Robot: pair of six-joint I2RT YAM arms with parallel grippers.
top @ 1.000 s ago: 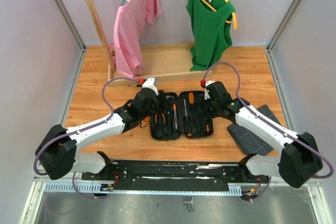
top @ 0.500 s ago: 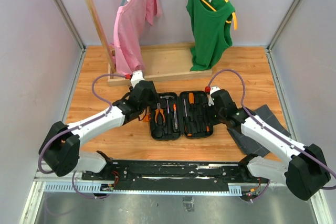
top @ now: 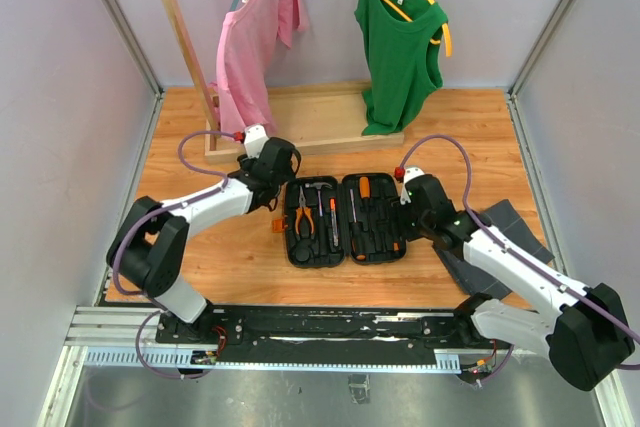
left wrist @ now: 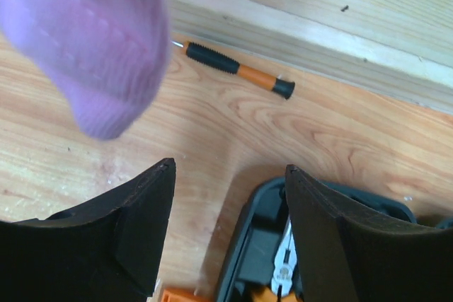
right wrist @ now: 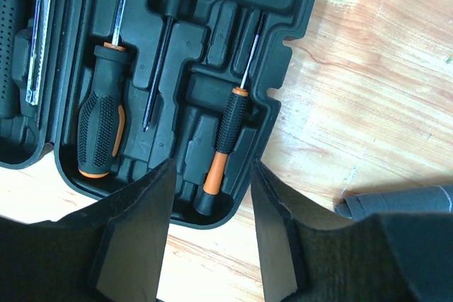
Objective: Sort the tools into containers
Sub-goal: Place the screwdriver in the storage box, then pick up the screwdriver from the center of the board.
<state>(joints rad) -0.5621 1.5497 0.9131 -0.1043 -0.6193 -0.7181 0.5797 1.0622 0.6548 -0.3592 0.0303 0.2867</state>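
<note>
**Top view:** the black plastic clamshell tool case (top: 345, 255) lies open at the centre of the table, with tools in both halves. The left gripper (top: 272, 162) is at its far-left corner and the right gripper (top: 418, 195) is at its right edge.

**Left wrist view:** the left fingers (left wrist: 134, 224) stand wide apart and hold nothing. A loose slim black-and-orange screwdriver (left wrist: 233, 68) lies outside the case, beside the pale wooden base board (left wrist: 318, 40).

**Right wrist view:** the right fingers (right wrist: 134, 238) are partly spread and empty. They are above a slotted thin black-and-orange screwdriver (right wrist: 223, 139).
</note>
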